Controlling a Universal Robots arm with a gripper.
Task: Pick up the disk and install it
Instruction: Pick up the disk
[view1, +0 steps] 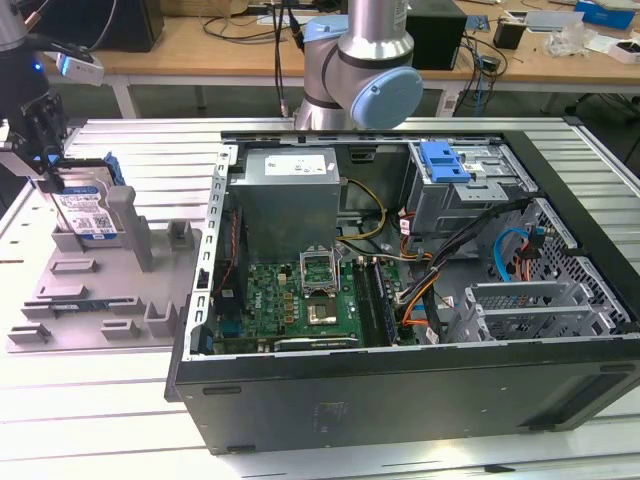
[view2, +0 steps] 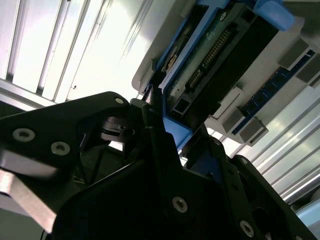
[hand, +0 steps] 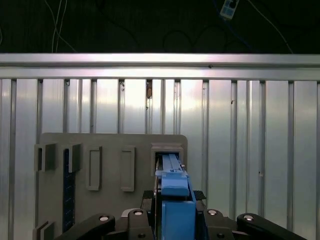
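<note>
Silver disk (view1: 85, 205) with blue-and-white label, framed by a blue caddy: stands upright on edge in a slot of the grey fixture plate (view1: 110, 300), at the exterior view's left, well apart from the computer case (view1: 400, 400).

Black gripper (view1: 48, 172): directly above the disk, at its upper edge. In both wrist views the caddy's blue edge runs between the fingers (view2: 155, 120); they lie against it on either side, clamped on the disk (view2: 215, 50), which sits in its slot.

Grey fixture plate, first wrist view (hand: 110, 145): several upright holders; the disk (hand: 174, 185) occupies the one nearest the gripper (hand: 175, 210).

Slatted aluminium counter (view1: 90, 400): carries the fixture plate and the case, side by side.

Open computer case, lying on its side: green motherboard (view1: 300, 295), grey power supply (view1: 290, 195), metal drive cage (view1: 470, 190) topped by a blue bracket (view1: 443, 160).

Robot arm joint (view1: 365, 75): behind the case, grey with pale blue cap.
</note>
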